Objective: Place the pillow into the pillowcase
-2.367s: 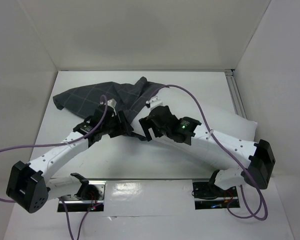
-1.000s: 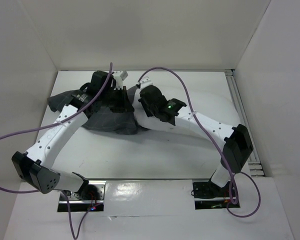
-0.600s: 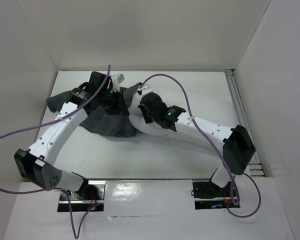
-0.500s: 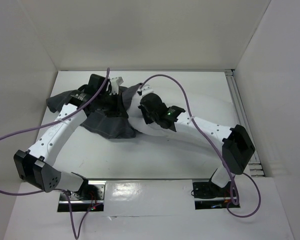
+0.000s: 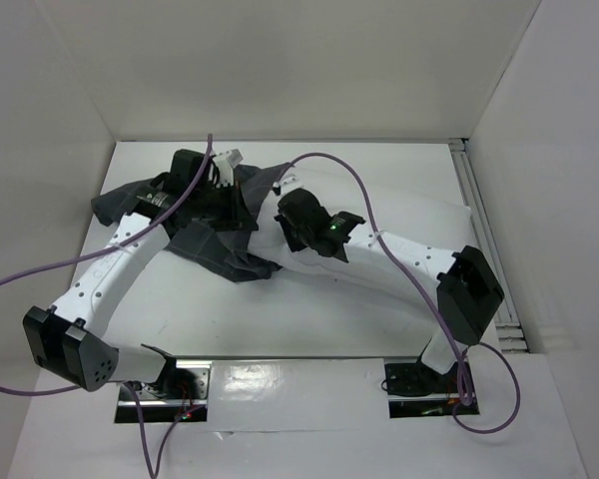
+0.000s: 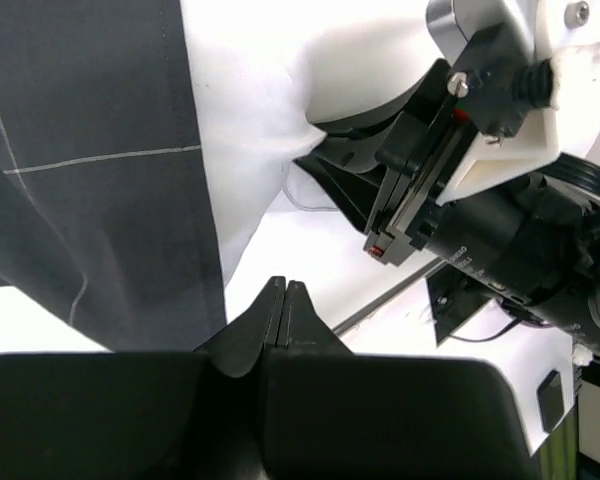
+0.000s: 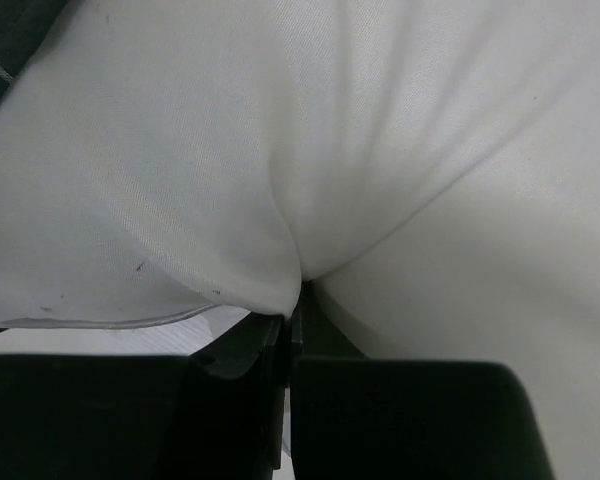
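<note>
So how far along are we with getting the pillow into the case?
Early. Done: the pillowcase hem overlaps one end of the pillow. In hand: the right gripper pinches pillow fabric; the left gripper is shut beside the hem, grip unclear. Left: in the top view most of the pillow lies bare, outside the case.

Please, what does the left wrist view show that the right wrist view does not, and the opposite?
Only the left wrist view shows the right end effector from outside, pinching the pillow. It also shows a wide panel of the pillowcase with its hem, and the left end effector, shut. Only the right wrist view shows, from close, the pillow fold clamped between the right fingers. Both show the white pillow and the dark pillowcase, but the right wrist view has only a corner of the pillowcase at top left.
</note>
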Controlling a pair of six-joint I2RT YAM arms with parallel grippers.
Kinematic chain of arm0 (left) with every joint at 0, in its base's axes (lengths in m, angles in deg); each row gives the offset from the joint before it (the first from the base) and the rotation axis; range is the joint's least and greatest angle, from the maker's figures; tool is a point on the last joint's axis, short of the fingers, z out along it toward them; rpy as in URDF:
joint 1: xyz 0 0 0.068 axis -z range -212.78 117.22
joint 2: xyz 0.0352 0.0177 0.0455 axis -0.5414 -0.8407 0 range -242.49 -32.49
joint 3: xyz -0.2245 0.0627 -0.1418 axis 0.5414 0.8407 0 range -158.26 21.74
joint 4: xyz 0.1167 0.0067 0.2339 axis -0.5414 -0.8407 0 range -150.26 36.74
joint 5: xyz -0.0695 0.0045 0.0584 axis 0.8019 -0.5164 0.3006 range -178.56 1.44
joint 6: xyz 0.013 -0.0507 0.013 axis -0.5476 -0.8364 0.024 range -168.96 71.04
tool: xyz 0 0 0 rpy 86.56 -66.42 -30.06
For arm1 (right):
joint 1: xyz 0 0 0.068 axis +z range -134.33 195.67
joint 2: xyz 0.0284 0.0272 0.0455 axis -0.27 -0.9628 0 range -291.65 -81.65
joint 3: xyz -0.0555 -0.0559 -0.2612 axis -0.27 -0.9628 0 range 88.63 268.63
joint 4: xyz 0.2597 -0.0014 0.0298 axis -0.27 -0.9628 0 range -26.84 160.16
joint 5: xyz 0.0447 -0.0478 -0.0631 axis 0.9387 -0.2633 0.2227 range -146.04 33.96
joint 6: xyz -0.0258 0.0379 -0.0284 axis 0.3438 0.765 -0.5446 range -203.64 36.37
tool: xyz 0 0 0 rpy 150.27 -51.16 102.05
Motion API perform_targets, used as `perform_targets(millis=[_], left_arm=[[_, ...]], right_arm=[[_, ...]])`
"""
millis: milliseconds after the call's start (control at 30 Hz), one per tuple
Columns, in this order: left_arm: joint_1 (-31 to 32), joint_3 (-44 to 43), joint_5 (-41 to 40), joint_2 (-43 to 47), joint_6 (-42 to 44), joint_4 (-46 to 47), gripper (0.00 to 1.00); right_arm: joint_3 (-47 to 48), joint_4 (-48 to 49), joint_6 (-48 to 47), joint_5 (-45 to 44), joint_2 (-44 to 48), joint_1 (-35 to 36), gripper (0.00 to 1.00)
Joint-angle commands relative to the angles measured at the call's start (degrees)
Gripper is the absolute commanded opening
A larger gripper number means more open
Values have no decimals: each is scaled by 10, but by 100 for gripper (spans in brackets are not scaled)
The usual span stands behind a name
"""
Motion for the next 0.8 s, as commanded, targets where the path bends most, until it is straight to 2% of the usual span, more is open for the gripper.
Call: perform_targets(millis=[0,100,167,200,267,300,367,467,567,667,767], left_arm=[[-3,7,13,17,-15,40,0],[-3,7,-11,22,-20,40,2],[-3,0,-61,22,-32,23,31],[-3,8,-81,28,-38,23,55],[11,13,-141,35,-60,18,71],[19,13,-164,35,-66,7,74],[39,18,-225,40,-73,-7,74],[62,30,-271,40,-79,-36,76],[85,50,-277,40,-84,-41,76],[108,68,-292,40,-100,-41,69],[119,68,-330,40,-112,-54,53]], right_arm=[[15,-38,-4,-25,-9,-2,0],[15,-38,-4,-25,-14,-2,0],[15,-38,-4,-20,-14,-2,0],[15,-38,-4,-20,-14,-2,0],[20,-38,-4,-14,-19,-2,0],[20,-38,-4,-14,-19,-2,0],[26,-38,-9,-14,-25,-2,0],[32,-38,-9,-14,-25,-2,0],[44,-38,-14,-14,-31,-2,0],[44,-38,-14,-14,-36,-2,0],[44,-43,-14,-14,-36,-2,0]])
